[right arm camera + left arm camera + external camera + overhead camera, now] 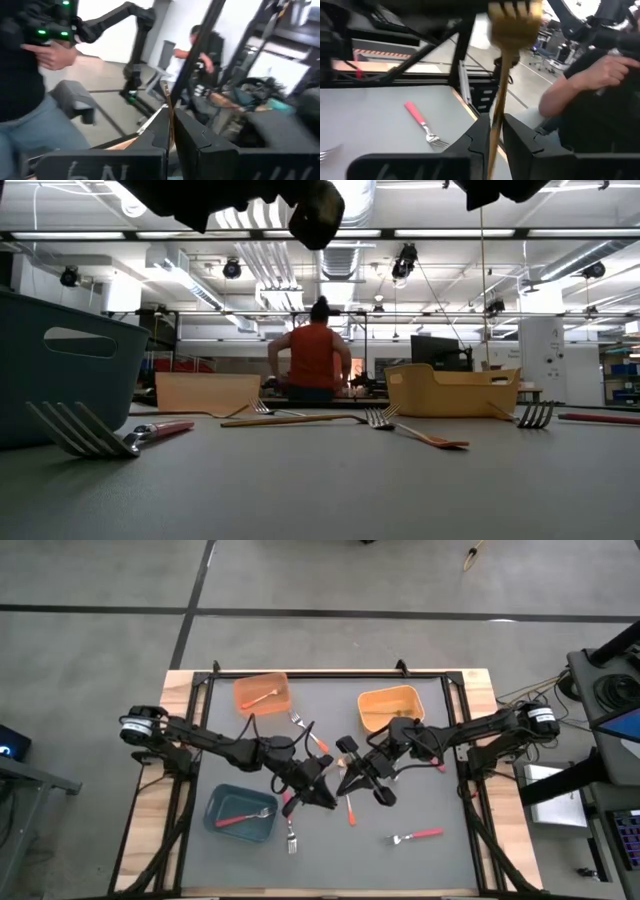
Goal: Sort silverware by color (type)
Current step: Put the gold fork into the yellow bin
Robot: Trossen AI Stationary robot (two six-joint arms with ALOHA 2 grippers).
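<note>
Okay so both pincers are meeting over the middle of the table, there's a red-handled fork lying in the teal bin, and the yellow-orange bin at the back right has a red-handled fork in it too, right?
Not quite. The yellow-orange bin shows no red-handled fork in the high view. The rest holds: the left pincer and right pincer meet mid-table, and a red-handled fork lies in the teal bin.

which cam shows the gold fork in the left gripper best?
Left wrist view: the gold fork stands between the left gripper fingers, tines and shaft clear. The right wrist view shows only a thin gold edge in the right gripper. The high view hides it among the meeting arms; the low view misses it.
</note>
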